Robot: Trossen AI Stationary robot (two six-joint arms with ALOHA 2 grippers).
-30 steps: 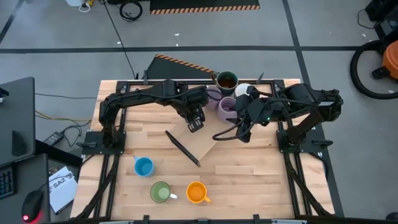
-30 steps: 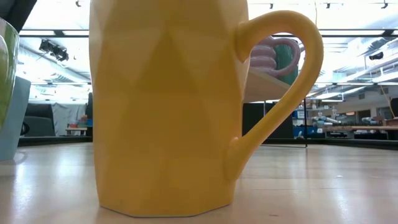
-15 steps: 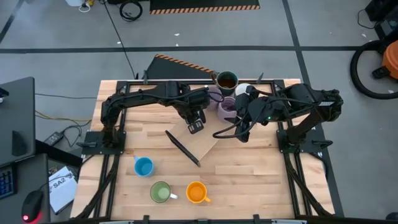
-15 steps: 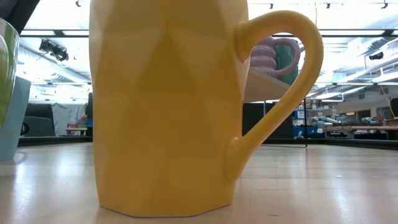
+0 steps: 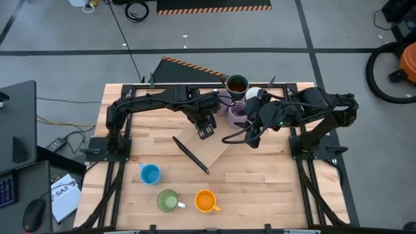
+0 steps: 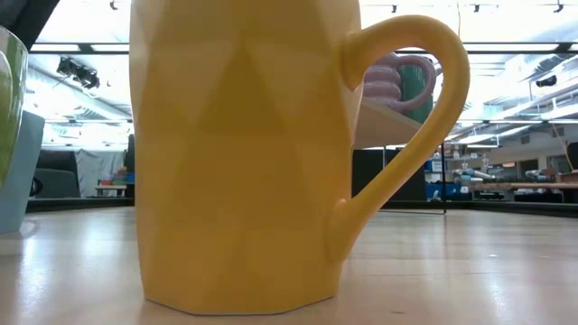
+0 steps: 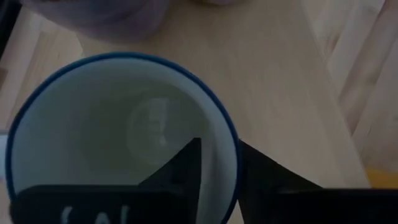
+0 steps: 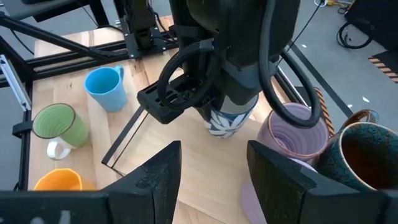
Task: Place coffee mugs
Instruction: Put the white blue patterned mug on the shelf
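Loosened around the wall of a blue-rimmed white mug (image 7: 118, 124): jaws of the left gripper (image 5: 204, 129), one finger down inside the cup, the other outside against the rim. Upright, mouth up, over a pale board (image 5: 213, 149) at mid-worktop (image 5: 260, 188). Resting on the board or just clear of it: impossible to tell.

Poised just beside that mug and facing it, the right gripper (image 8: 214, 180), jaws released and spread, nothing between them.

Step in hand, by the look of it: setting the white mug down.

- Best done by opening only a little more and lifting the inner finger straight up, without dragging the wall and tipping the cup.
- Worth minding the lilac mug (image 8: 292, 127) and dark mug (image 8: 367, 155), near the left jaws on their far side, and the right arm close on the right.

Well apart from both sets of jaws, toward the worktop's near edge: blue mug (image 5: 150, 174), green mug (image 5: 168, 200) and orange mug (image 5: 205, 200), all upright.
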